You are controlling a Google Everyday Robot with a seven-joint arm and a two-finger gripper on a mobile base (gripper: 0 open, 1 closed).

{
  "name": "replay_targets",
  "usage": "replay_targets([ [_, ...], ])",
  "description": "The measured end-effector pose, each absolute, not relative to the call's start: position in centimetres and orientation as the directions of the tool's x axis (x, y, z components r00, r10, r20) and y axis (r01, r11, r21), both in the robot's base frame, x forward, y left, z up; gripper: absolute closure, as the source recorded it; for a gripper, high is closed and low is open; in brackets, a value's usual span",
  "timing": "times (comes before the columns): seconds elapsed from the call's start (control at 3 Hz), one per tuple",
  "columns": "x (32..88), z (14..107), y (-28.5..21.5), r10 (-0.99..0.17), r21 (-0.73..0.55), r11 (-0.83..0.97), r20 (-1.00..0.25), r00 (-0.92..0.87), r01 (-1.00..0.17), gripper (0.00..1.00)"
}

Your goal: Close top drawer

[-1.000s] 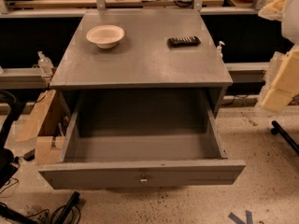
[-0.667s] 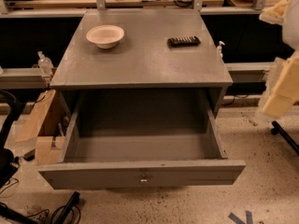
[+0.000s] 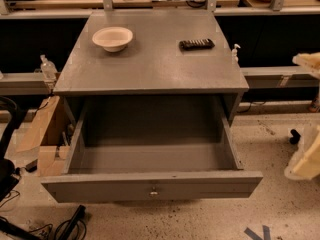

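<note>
The top drawer (image 3: 150, 186) of the grey cabinet (image 3: 150, 64) is pulled far out toward the camera. Its deep box is empty. Its flat front panel spans the cabinet's width, with a small round metal knob (image 3: 154, 192) at centre. Cream-coloured parts of my arm show at the right edge of the camera view. The gripper (image 3: 307, 60) is up there, to the right of the cabinet top and well away from the drawer front. It touches nothing.
A white bowl (image 3: 113, 38) and a black remote (image 3: 197, 44) lie on the cabinet top. Cardboard boxes (image 3: 47, 134) stand left of the cabinet. Cables and a dark chair base (image 3: 10, 174) are at the lower left. A bench runs along the back.
The cream arm parts at the right edge have moved down and slightly right. The drawer, bowl and remote have not moved.
</note>
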State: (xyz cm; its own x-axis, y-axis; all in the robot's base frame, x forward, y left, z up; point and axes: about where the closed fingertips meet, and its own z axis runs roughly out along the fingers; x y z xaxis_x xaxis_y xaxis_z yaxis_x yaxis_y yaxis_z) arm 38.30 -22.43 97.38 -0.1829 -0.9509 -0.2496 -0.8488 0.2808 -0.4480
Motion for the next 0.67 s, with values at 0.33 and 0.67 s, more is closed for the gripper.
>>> replay_targets([
  [0.33,37.5,92.1,-24.0,-0.947,-0.428,0.289,-0.261,-0.189,-0.856,0.16],
  [0.67,37.1,86.3,-25.1,-0.941,-0.4,0.299,-0.277,-0.197,-0.866,0.4],
])
